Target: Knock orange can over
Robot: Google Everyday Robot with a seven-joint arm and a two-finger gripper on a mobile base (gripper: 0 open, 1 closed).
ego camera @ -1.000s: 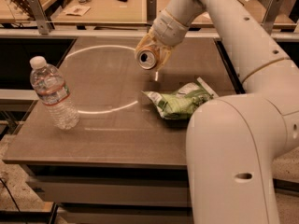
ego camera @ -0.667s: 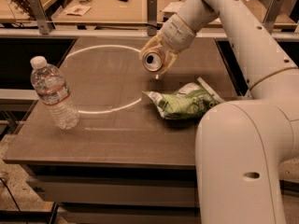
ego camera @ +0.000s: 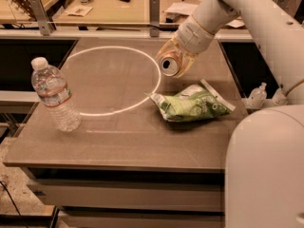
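Orange can (ego camera: 168, 64): smooth metal cylinder, tipped sideways, round silver top facing the camera, held above the bench (ego camera: 118, 141).
Gripper (ego camera: 172, 62): pale fingers clamped around the can.
Snack bag (ego camera: 190, 106): crinkled green-white, lying flat just below.

One camera looks steeply down from high behind the arm, facing forward over the table (ego camera: 118, 141). It sits close. The gripper (ego camera: 174, 68), clasping the orange can (ego camera: 169, 64), hangs ahead of the lens, and the robot's pale body (ego camera: 266, 170) looms nearer than it.
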